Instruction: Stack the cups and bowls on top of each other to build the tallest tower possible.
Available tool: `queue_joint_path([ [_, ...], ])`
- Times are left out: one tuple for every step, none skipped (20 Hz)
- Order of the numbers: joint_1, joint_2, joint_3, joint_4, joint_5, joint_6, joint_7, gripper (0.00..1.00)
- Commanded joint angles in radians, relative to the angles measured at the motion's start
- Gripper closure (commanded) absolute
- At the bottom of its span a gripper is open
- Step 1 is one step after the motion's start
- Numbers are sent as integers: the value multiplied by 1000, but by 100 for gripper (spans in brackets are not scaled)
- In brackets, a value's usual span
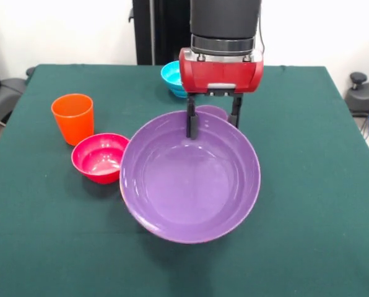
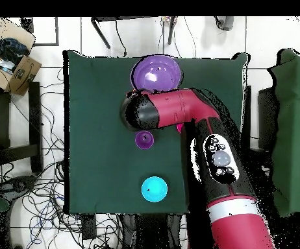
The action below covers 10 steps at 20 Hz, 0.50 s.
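Gripping the far rim of the large purple bowl point(image 1: 191, 176), the gripper point(image 1: 212, 120) had one finger inside the wall and the other outside it, clamped on the thin plastic edge. In the front view the bowl looked lifted and tipped toward the camera, its shadow falling on the green table point(image 1: 308, 185) beneath it; in the overhead view it showed near the table's far edge from the base.

We judged the bowl light, stiff and glossy (so likely to slip or swing in a single-edge pinch), and the rim seemed the only sensible place to hold it.

The purple cup point(image 1: 214, 112) stood just behind the bowl, mostly hidden by it. The orange cup point(image 1: 73, 117) stood upright toward the picture's left, with the small magenta bowl point(image 1: 100, 157) just beside it and close to the purple bowl's edge. The small cyan bowl point(image 1: 172, 78) sat near the robot's side of the table. No tower was visible yet, and we could not find the other bowls or the green cup.
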Motion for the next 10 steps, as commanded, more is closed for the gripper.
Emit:
queue_joint_path([
  [67, 31, -99, -107, -18, 426, -34, 0],
  [73, 34, -107, -121, -29, 462, -41, 0],
  [79, 37, -115, -135, -40, 498, -48, 0],
  [86, 40, -123, -149, -51, 535, -55, 0],
  [96, 43, -135, -165, -67, 567, -56, 0],
  [103, 47, -142, -178, -80, 595, -58, 0],
  [107, 49, -147, -184, -90, 607, -60, 0],
  [106, 51, -147, -187, -95, 609, -63, 0],
  [106, 53, -147, -186, -99, 600, -59, 0],
  [105, 54, -147, -183, -101, 583, -53, 0],
])
